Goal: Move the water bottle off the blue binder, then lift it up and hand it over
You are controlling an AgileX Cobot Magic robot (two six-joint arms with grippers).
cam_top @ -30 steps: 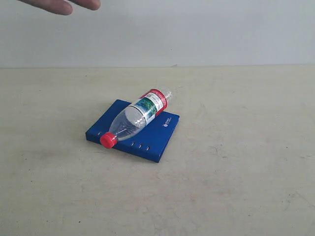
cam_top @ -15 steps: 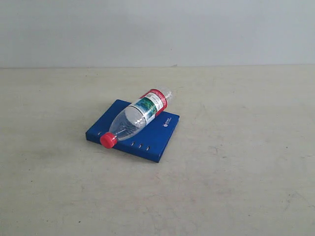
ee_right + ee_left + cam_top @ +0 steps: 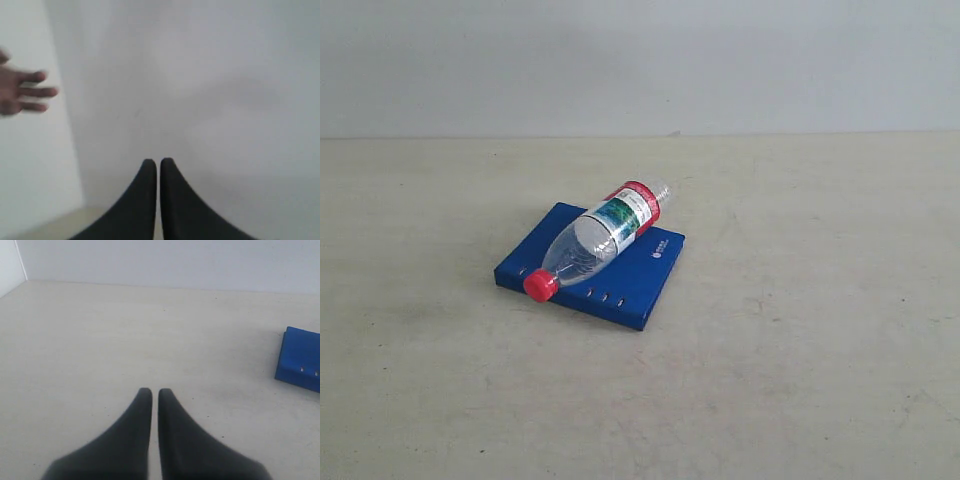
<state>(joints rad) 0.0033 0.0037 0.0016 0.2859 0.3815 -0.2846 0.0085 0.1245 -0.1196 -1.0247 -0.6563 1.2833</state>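
Note:
The water bottle [image 3: 597, 241], clear with a red cap [image 3: 538, 286] and a red, white and green label, lies on its side across the blue binder [image 3: 640, 276] at the middle of the table. Neither arm shows in the exterior view. My left gripper [image 3: 151, 392] is shut and empty, low over bare table, with a corner of the blue binder [image 3: 300, 359] far off to one side. My right gripper [image 3: 157, 162] is shut and empty too, and faces a pale wall; neither bottle nor binder shows in its view.
The beige table [image 3: 800, 330] runs wide around the binder, with a grey wall [image 3: 720, 60] behind it. A person's hand [image 3: 20, 92] with spread fingers shows at the edge of the right wrist view.
A person's hand at the top left of the exterior view one second ago has withdrawn out of frame. The bottle and binder have not moved.

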